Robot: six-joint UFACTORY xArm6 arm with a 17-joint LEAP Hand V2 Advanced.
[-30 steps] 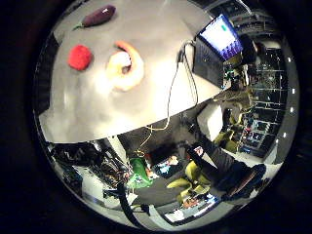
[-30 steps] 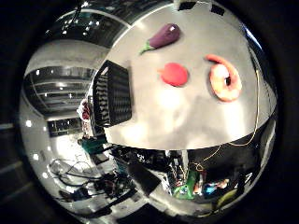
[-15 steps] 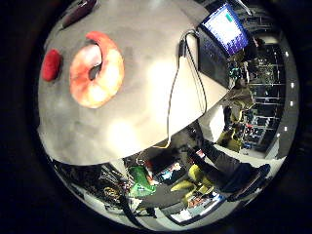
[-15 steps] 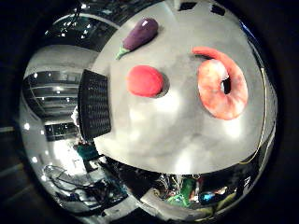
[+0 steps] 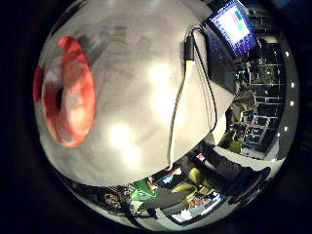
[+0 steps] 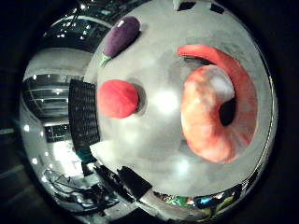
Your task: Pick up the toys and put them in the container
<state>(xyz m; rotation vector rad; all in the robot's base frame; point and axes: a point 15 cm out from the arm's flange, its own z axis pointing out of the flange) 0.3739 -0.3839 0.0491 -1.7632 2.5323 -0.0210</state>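
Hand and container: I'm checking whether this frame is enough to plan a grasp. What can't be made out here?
- Hand: only small dark parts of it show at the top edge of the thumb side view, so its finger state is unknown.
- Container: the dark slatted crate sits at the table edge in the thumb side view; its inside is not visible.
- Red toy: in the little finger side view, mostly hidden behind the shrimp.

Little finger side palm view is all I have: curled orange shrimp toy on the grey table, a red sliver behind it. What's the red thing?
Observer: A round red toy, whole in the thumb side view, lying on the table beside the shrimp toy, not touching it.
Operator: Any other toys?
Observer: A purple eggplant toy beyond the red one, near the table's edge.
Operator: Container in sight?
Observer: A black slatted crate stands at the table's edge next to the red toy.
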